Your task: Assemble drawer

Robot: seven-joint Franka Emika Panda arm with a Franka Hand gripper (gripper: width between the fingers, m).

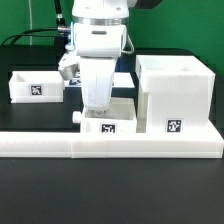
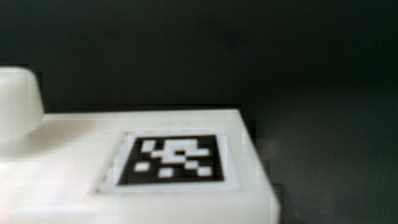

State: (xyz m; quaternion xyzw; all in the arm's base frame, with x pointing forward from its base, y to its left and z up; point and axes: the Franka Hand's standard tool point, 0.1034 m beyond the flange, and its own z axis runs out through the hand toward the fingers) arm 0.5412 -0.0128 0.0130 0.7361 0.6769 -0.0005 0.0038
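The large cubic housing (image 1: 175, 92) stands at the exterior view's right with a tag on its front. One small tray (image 1: 37, 88) sits at the left. The second small tray (image 1: 108, 124), with a knob (image 1: 78, 117) on its left side, lies against the rail beside the housing. My gripper (image 1: 97, 108) points straight down into this tray; its fingertips are hidden by the tray walls. The wrist view shows a tagged white face (image 2: 175, 160) of a part close up and blurred, with no fingers in sight.
The long low white border rail (image 1: 110, 146) runs across the middle of the table. Something white with tags (image 1: 68, 78) lies behind the arm. A rounded white shape (image 2: 15, 100) sits at the wrist view's edge.
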